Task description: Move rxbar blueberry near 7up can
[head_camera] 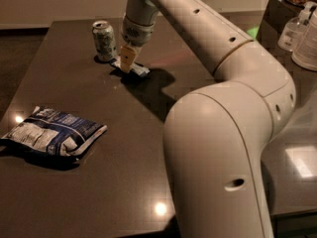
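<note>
The 7up can (pixel 104 40) stands upright at the far left of the dark table (pixel 99 182). The rxbar blueberry (pixel 134 69) is a small flat white-and-blue bar lying just right of the can's base, partly hidden by the gripper. My gripper (pixel 127 59) comes down from above at the bar, with its tan fingers (pixel 127 57) on it, a short way right of the can.
A puffy blue-and-white chip bag (pixel 52 132) lies at the table's left front. My arm (pixel 218 133) fills the right half of the view. A dark counter at the far right holds clear bottles (pixel 297 31).
</note>
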